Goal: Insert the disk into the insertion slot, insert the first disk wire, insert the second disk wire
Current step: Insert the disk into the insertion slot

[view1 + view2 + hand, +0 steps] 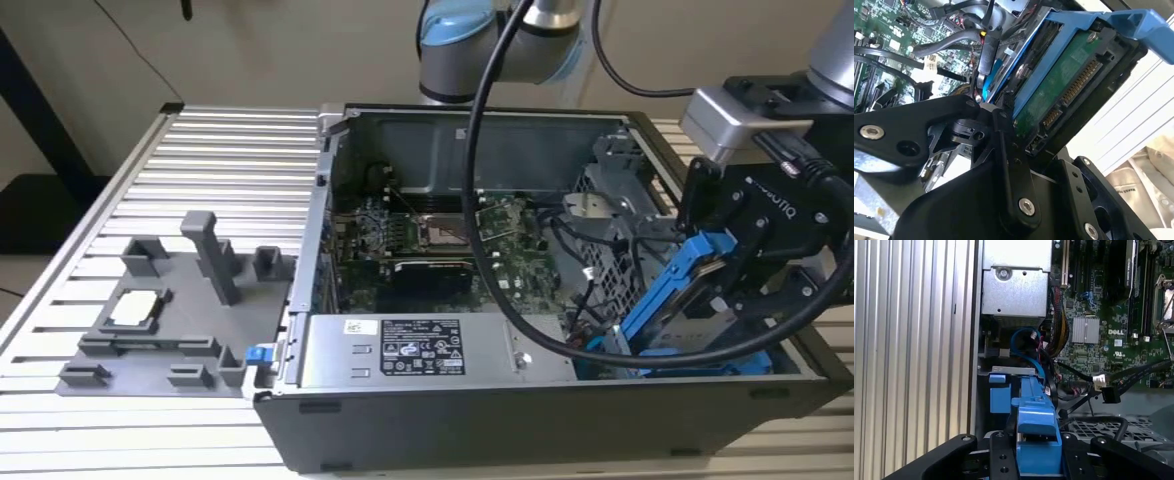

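Note:
My gripper (731, 272) is shut on the disk (678, 290), a drive clipped in a bright blue frame. It holds the disk tilted on edge above the front corner of the open computer case (534, 410), at the exterior view's right. In the second wrist view the disk (1064, 85) shows its green circuit-board side and connector pins, between the black fingers (1004, 135). The first wrist view looks along the blue frame (1036, 435) toward the drive bay (1004, 372), where another blue carrier (1000, 396) sits. A loose black wire connector (1109, 395) and a blue cable (1024, 340) lie beside the bay.
The motherboard (441, 240) covers the case floor, and a silver power supply (400, 345) sits along the front wall. My arm's thick black cable (478, 200) hangs across the case. A grey fixture (174, 320) stands on the slatted table (200, 150) at the exterior view's left.

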